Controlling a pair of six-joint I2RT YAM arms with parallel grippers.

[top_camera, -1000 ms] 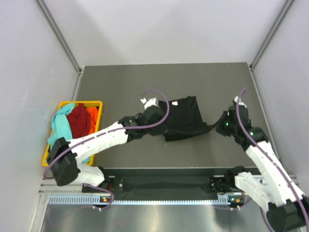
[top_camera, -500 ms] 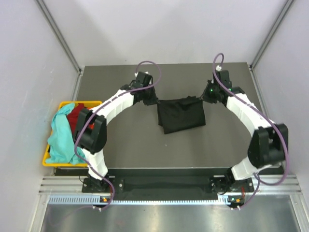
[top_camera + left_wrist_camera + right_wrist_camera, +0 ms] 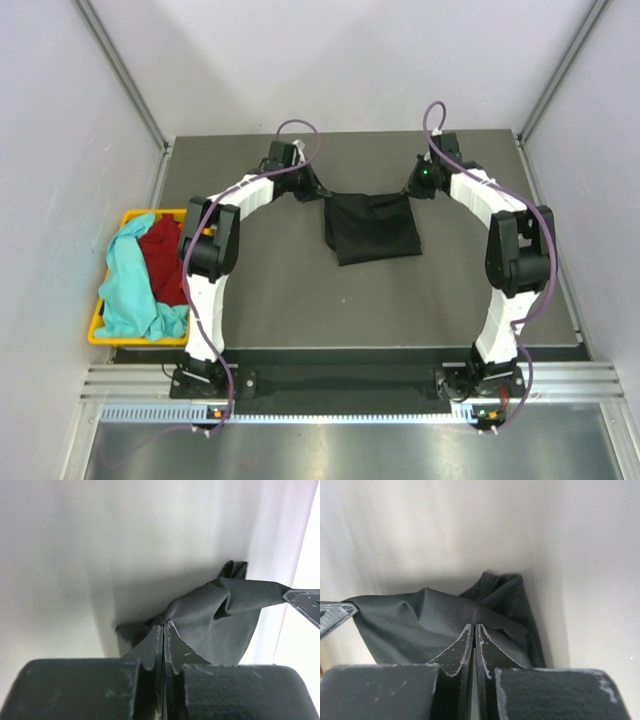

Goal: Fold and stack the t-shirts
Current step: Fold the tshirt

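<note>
Top external view: the black t-shirt (image 3: 372, 230) is strung between the two arms over the far middle of the table (image 3: 290, 300). Its top edge is pulled into a near-straight line, and the rest falls toward the near side.
Left gripper (image 3: 318, 192): fingers pressed together, pinching the shirt's left upper corner. The left wrist view shows dark cloth bunching out from the closed tips (image 3: 164, 628).
Right gripper (image 3: 412, 190): also pressed together, nipping the right upper corner. In the right wrist view, cloth (image 3: 415, 622) fans away from the tips (image 3: 474, 628).
Cloth contact: I cannot tell from where I stand whether the lower hem rests on the table or hangs just clear.
Other shirts: the teal shirt (image 3: 125, 285) and the red shirt (image 3: 160, 255) are heaped in the yellow basket (image 3: 160, 212) at the table's left edge, close beside the left arm.
Step in hand: I'd say folding the first shirt over; the fold is still being made, and no stack is begun.
Next move: likely lowering both corners together at even tension, so the body lands smooth before either grip lets go.
Risk: uneven pull could skew or crease it.
</note>
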